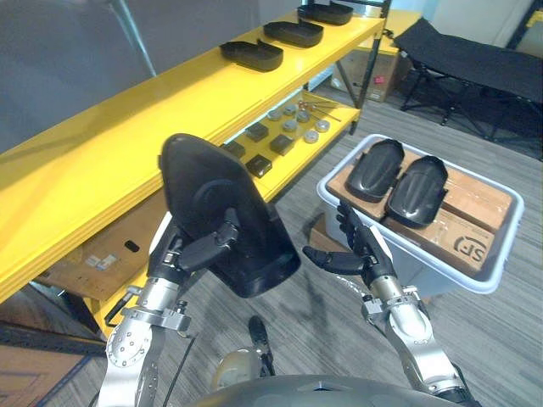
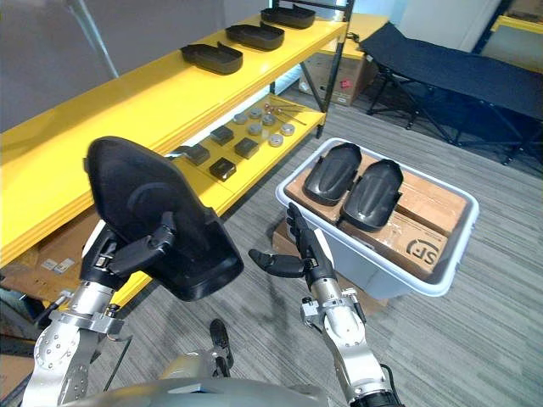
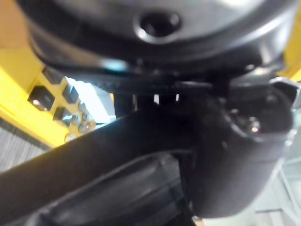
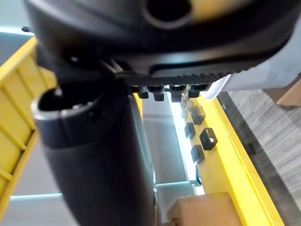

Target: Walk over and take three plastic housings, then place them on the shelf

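My left hand [image 1: 209, 243] is shut on a black plastic housing [image 1: 212, 212], held upright in front of the yellow shelf [image 1: 102, 161]; the thumb lies across the housing's hollow face. The same housing [image 3: 94, 165] shows dark and close in the left wrist view. At the top board's far end, three more housings [image 1: 252, 53] [image 1: 293, 33] [image 1: 326, 13] lie in a row. Two housings [image 1: 376, 170] [image 1: 417, 191] rest on cardboard inside a grey bin [image 1: 501, 246]. My right hand [image 1: 361, 250] hovers open and holds nothing, just before the bin's near wall.
The lower shelf board carries several small black blocks and metal discs [image 1: 280, 136]. Cardboard boxes [image 1: 373, 72] stand under the shelf's far end. A black folding cot [image 1: 475, 55] stands at the back right. Grey floor lies between shelf and bin.
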### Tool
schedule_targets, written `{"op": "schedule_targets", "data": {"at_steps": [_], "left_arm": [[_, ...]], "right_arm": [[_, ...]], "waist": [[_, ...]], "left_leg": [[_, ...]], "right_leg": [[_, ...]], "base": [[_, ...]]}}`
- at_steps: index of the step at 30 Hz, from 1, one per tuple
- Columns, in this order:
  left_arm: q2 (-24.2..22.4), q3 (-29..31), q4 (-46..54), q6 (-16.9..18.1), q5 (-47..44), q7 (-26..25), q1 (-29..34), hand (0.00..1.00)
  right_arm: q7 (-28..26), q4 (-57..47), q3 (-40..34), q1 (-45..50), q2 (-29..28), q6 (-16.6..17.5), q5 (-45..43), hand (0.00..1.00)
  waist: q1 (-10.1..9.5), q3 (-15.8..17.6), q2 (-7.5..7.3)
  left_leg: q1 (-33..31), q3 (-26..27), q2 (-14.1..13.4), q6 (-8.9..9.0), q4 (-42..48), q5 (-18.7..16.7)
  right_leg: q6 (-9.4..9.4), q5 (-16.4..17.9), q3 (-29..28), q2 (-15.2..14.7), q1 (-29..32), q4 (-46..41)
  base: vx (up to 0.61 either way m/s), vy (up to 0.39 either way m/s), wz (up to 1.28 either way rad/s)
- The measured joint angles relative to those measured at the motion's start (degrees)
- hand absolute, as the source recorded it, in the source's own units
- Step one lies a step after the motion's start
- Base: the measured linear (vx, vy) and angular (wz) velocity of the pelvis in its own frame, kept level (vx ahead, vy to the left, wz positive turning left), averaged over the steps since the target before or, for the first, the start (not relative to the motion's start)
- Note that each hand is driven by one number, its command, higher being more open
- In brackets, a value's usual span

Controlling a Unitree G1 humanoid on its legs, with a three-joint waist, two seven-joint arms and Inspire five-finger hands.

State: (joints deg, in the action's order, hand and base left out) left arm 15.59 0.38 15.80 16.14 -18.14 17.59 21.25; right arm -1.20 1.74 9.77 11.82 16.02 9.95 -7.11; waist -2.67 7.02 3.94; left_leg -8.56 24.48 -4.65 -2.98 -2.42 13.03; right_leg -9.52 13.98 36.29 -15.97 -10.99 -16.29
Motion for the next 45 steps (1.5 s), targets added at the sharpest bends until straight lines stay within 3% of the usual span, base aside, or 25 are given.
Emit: {"op": "schedule_targets", "data": {"at_steps": [5, 10, 12, 15, 16, 17, 18, 19, 20, 21, 23, 24, 26, 27, 28, 29, 30, 32, 34, 37, 38, 41, 42, 44, 45], "left_arm": [[2.5, -3.4, 0.0, 0.0, -3.0, 0.6, -2.4, 0.0], [2.4, -4.1, 0.5, 0.0, -6.8, 1.0, -2.5, 0.0], [2.2, -4.0, 0.5, 0.0, -7.1, 1.4, -2.8, 0.0], [1.6, -3.3, 0.5, -0.3, -8.9, 2.5, -2.8, 0.0], [0.9, -3.1, 0.5, -0.6, -8.7, 3.2, -2.9, 0.0], [0.0, -3.1, 0.5, -1.3, -8.3, 3.7, -3.0, 0.0], [0.0, -3.1, 0.5, -1.4, -8.3, 3.9, -2.9, 0.0], [0.1, -2.6, 0.5, -1.5, -8.2, 4.3, -2.5, 0.0], [0.2, -2.2, 0.5, -1.6, -8.3, 4.4, -2.6, 0.0], [-0.2, -1.2, 0.5, -1.6, -8.3, 4.0, -2.8, 0.0], [-0.2, -0.2, 0.5, -1.8, -8.4, 3.6, -3.0, 0.0], [0.3, -0.1, 0.3, -2.4, -8.4, 3.0, -5.0, 0.0], [0.9, -0.2, -0.9, -2.4, -8.9, 1.3, -7.8, 0.0], [2.8, 0.1, -1.1, -2.3, -9.4, 0.6, -8.6, 0.0], [3.4, 0.5, -2.2, -2.3, -9.5, 0.0, -10.1, 0.0], [2.5, 0.5, -3.2, -2.3, -9.6, 0.0, -9.2, 0.0], [3.0, 1.3, -4.4, -2.1, -10.8, -0.3, -8.1, 0.0], [2.5, 2.8, -4.5, -2.1, -11.5, -1.6, -6.7, 0.0], [1.5, 4.0, -4.0, -2.0, -13.6, -3.2, -6.6, 0.0], [-1.9, 6.4, -3.7, -2.0, -13.7, -5.2, -4.6, 0.0], [-2.5, 6.4, -2.8, -2.1, -13.7, -5.4, -3.5, 0.0], [-4.8, 6.1, -0.6, -2.1, -13.7, -4.3, -2.3, 0.0], [-5.6, 6.2, -0.3, -2.1, -13.7, -3.9, -2.5, 0.0], [-6.5, 5.5, -0.3, -2.0, -13.7, -3.1, -2.6, 0.0], [-6.7, 3.3, -0.3, -2.1, -13.6, -1.9, -2.9, 0.0]], "right_arm": [[-2.3, -0.3, 0.5, 0.0, 1.4, 2.8, 0.1, 1.0], [-2.0, -0.4, 1.2, -0.5, 2.1, 3.0, 0.0, 1.0], [-1.6, -0.4, 1.2, -1.2, 1.5, 3.0, -0.1, 1.0], [-0.4, -0.5, 1.0, -2.1, -0.7, 3.0, -0.4, 1.0], [0.1, -0.7, 1.0, -2.3, -1.5, 3.0, -0.5, 1.0], [0.9, -0.9, 0.9, -2.3, -1.7, 3.0, -0.5, 1.0], [1.3, -0.9, 0.9, -2.5, -1.9, 3.0, -0.4, 1.0], [1.8, -0.9, 0.7, -3.1, -2.2, 3.0, -0.3, 1.0], [2.1, -0.9, 0.5, -3.7, -2.7, 3.0, 0.0, 1.0], [2.2, -0.9, 0.5, -5.0, -3.0, 3.3, 0.0, 1.0], [2.2, -1.0, 0.1, -6.8, -2.8, 3.4, 0.0, 1.0], [2.5, -2.1, -1.8, -7.0, -2.7, 3.5, -0.1, 1.0], [3.1, -2.2, -4.2, -7.5, -2.6, 3.4, -0.1, 1.0], [3.3, -2.0, -5.0, -7.4, -4.1, 3.4, -0.1, 1.0], [3.3, -2.7, -7.2, -6.5, -4.5, 3.8, -0.1, 1.0], [3.2, -2.8, -8.5, -5.0, -3.4, 3.9, -0.1, 1.0], [3.0, -2.2, -9.4, -4.1, -3.4, 3.7, -0.7, 1.0], [1.4, -2.8, -10.5, -3.5, -1.7, 4.2, -1.4, 1.0], [-0.1, -4.0, -12.1, -5.6, 0.5, 4.7, -2.4, 1.0], [-2.5, -4.1, -12.5, -8.4, 2.4, 4.7, -3.6, 1.0], [-2.6, -4.1, -12.5, -8.5, 2.8, 4.7, -4.6, 1.0], [-2.4, -3.3, -12.8, -8.8, 5.6, 4.7, -5.2, 1.0], [-2.3, -3.1, -12.8, -9.3, 5.6, 5.4, -5.1, 1.0], [-2.2, -3.0, -13.3, -9.9, 5.3, 7.2, -5.0, 1.0], [-1.4, -3.0, -14.8, -10.0, 3.5, 8.0, -4.4, 1.0]], "waist": [[0.31, 0.9, 0.36], [-0.31, 1.3, 0.34], [-0.44, 1.5, -0.17], [-1.16, 2.7, -2.89], [-1.37, 3.2, -3.87], [-0.67, 3.3, -3.97], [-0.72, 3.3, -4.0], [-0.8, 3.4, -4.06], [-0.53, 3.3, -4.12], [-0.44, 3.5, -3.87], [-0.32, 4.2, -2.69], [0.22, 5.0, -1.18], [0.73, 5.6, -0.08], [1.27, 5.2, -3.73], [2.51, 6.5, -5.8], [2.98, 6.5, -3.56], [1.44, 6.5, -4.71], [1.16, 4.4, -4.99], [0.85, 3.2, -3.78], [-0.36, 2.2, -1.21], [0.05, 1.9, -1.08], [-0.38, 1.9, 0.79], [-0.51, 2.0, 0.13], [-0.33, 2.1, 0.69], [0.94, 1.9, 1.29]], "left_leg": [[0.5, -0.5, -0.5, 0.6, 0.2, 0.5], [-0.4, -1.4, -0.4, 0.31, 0.5, 0.3], [-1.1, -2.0, 0.4, -0.13, 1.0, 0.0], [-1.2, -2.8, 3.0, -0.53, 2.8, -2.1], [-1.3, -3.4, 3.9, -0.94, 4.7, -3.8], [-1.5, -5.3, 4.6, -1.25, 6.1, -4.8], [-1.4, -5.9, 4.7, -1.39, 6.4, -5.3], [-0.5, -7.4, 4.9, -1.86, 5.9, -6.0], [0.2, -8.4, 4.7, -1.99, 5.2, -6.3], [1.2, -9.8, 4.8, -2.18, 4.1, -6.9], [3.5, -10.7, 4.7, -2.18, 2.6, -7.1], [4.8, -13.3, 4.5, -2.12, 2.0, -7.2], [4.8, -17.5, 3.8, -2.06, 0.4, -7.6], [4.3, -16.4, 7.5, -2.54, 2.8, -10.3], [0.6, -12.1, 7.7, -3.91, 22.7, -17.3], [2.7, -12.0, 5.4, -1.88, 25.0, -24.1], [4.9, -13.6, 6.1, -1.09, 24.9, -25.6], [2.8, -17.3, 6.1, -0.24, 25.5, -25.9], [0.3, -19.9, 5.3, 0.92, 26.5, -26.0], [0.7, -21.8, 2.6, 2.27, 28.6, -27.5], [1.2, -21.0, 2.2, 2.03, 30.5, -27.3], [-2.9, -13.7, -4.1, 2.48, 46.4, -26.2], [-4.6, -10.1, -5.8, 2.93, 49.9, -24.7], [-5.1, -6.5, -9.1, 3.12, 46.9, -27.0], [-5.1, -4.8, -10.8, 4.85, 38.9, -26.5]], "right_leg": [[0.53, 2.7, -0.4, -0.4, 0.7, -4.0], [0.48, 4.2, 0.9, -0.5, 0.8, -4.8], [0.48, 4.2, 1.7, -1.1, 0.7, -4.6], [0.76, 4.6, 3.1, -3.2, -1.4, -4.0], [0.83, 3.5, 2.5, -4.1, -2.1, -5.8], [3.0, 1.7, 0.0, -5.4, -0.4, -11.4], [3.57, 0.2, -1.6, -6.2, 0.9, -15.0], [4.29, -3.8, -4.4, -7.6, 3.9, -21.8], [4.75, -3.1, -5.7, -8.2, 5.5, -25.0], [4.94, 1.8, -7.0, -7.8, 8.2, -25.7], [7.58, 4.5, -8.0, -6.8, 12.5, -24.5], [8.66, 4.8, -10.8, -5.1, 16.8, -21.1], [6.67, 3.2, -17.5, -1.3, 20.9, -12.6], [7.14, 4.0, -20.0, -3.0, 21.0, -3.6], [3.37, -0.1, -20.8, -4.9, 18.7, -4.1], [1.76, -1.2, -20.4, -2.8, 15.9, -5.4], [2.07, -1.6, -23.6, -2.2, 15.4, -7.7], [2.45, -1.9, -25.4, 0.8, 14.7, -6.6], [4.01, -3.0, -24.9, 3.8, 14.2, -4.6], [4.48, -3.1, -21.2, 5.6, 11.0, -4.9], [4.92, -2.9, -19.9, 5.9, 9.2, -4.5], [5.41, -2.6, -16.7, 8.5, 1.9, -0.3], [5.34, -2.6, -16.1, 8.1, -1.7, 4.0], [4.63, -3.0, -14.9, 8.0, -3.3, 6.6], [4.36, -3.2, -13.2, 6.7, -4.3, 7.5]], "base": [[-0.05, -0.013, 0.02], [-0.02, -0.005, 0.12], [0.09, 0.03, 0.24], [0.16, 0.037, 0.26], [0.26, 0.073, 0.62], [0.27, 0.09, 0.66], [0.2, 0.115, 0.67], [0.16, 0.078, 0.44], [0.19, 0.025, 0.46], [0.13, -0.019, 0.34], [0.14, -0.036, 0.35], [0.17, -0.116, 0.91], [0.12, -0.105, 1.11], [0.17, -0.082, 1.41], [0.25, -0.11, 1.64], [0.23, -0.134, 1.36], [0.18, -0.176, 1.06], [0.17, -0.233, 0.99], [0.18, -0.211, 0.82], [0.2, -0.103, 0.37], [0.25, -0.109, 0.8], [0.21, -0.092, 0.5], [0.19, -0.046, 0.25], [0.16, -0.008, 0.3], [0.14, 0.063, 0.48]]}}
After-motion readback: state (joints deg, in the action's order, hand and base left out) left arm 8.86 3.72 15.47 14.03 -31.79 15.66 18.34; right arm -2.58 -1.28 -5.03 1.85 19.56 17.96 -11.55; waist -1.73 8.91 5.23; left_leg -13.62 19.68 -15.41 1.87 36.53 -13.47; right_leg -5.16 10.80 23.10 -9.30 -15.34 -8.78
